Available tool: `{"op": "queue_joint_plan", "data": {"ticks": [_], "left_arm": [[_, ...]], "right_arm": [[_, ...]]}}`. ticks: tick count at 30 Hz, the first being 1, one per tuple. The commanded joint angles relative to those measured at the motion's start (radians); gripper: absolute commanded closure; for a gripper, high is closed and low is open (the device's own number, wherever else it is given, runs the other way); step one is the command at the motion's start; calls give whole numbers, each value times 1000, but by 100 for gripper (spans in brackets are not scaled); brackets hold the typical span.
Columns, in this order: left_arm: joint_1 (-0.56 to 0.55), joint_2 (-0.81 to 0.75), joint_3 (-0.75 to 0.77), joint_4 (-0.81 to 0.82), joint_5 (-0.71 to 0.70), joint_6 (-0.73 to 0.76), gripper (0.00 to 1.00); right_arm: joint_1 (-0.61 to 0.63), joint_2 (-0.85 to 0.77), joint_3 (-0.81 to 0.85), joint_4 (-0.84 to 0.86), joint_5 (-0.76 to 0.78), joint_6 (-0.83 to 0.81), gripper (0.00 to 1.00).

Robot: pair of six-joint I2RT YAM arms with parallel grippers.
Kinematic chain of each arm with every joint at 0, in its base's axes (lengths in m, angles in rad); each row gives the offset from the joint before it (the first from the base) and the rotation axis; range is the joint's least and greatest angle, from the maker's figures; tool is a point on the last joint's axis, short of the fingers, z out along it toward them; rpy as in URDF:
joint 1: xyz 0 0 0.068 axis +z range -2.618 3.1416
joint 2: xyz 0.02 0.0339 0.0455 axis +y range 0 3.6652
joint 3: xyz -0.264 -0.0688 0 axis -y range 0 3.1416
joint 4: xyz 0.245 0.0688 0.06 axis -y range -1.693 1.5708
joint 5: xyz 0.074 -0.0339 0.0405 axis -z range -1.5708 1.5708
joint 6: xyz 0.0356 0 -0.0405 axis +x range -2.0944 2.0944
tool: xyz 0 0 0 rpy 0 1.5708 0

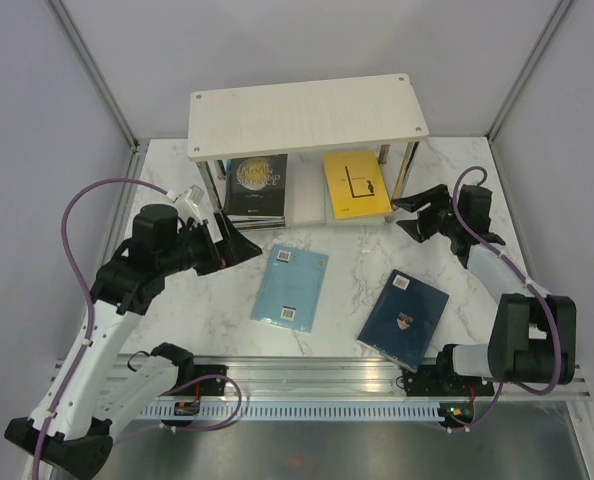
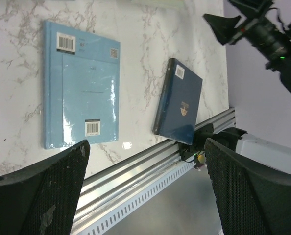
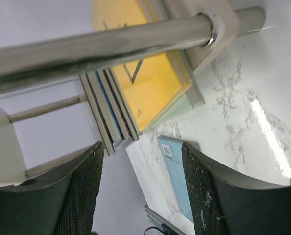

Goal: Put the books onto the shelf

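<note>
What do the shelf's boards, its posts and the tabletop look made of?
Shelf boards: pale wood or wood laminate, matte, faint grain. Posts: polished metal, mirror-like highlights. Tabletop: white marble look, grey veining, glossy glare; real stone or print, cannot tell.

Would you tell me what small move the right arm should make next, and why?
Probably back the right claw away from the shelf toward the light blue book: it is open and empty, the yellow book is shelved, the light blue one lies ahead.
</note>
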Motion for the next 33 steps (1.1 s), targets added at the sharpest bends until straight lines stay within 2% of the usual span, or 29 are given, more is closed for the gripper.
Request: {"op": "queue_joint_plan", "data": {"ticks": [1, 3, 6, 11, 15, 22, 29, 33], "left_arm": [[4, 12, -70, -6, -53, -15, 0], [4, 29, -122, -6, -70, -27, 1], [4, 58, -191, 1, -76, -32, 1], [4, 150, -299, 93, -59, -37, 1], [2, 294, -330, 147, -82, -29, 3], [1, 441, -402, 287, -114, 12, 4], [-13, 521, -495, 418, -136, -3, 4], [-45, 570, -520, 518, -114, -24, 4]], "right_arm": [[5, -132, -2, -119, -1, -97, 31], [26, -170, -7, -152, -10, -158, 29], [180, -179, -41, -179, -17, -233, 28], [400, -116, -142, -29, -5, -192, 24], [529, -27, -108, -27, 45, -227, 25], [595, 88, -107, 49, 85, -211, 27], [692, 227, -85, 95, 124, -204, 29], [732, 329, -91, 204, 98, -172, 30]]}}
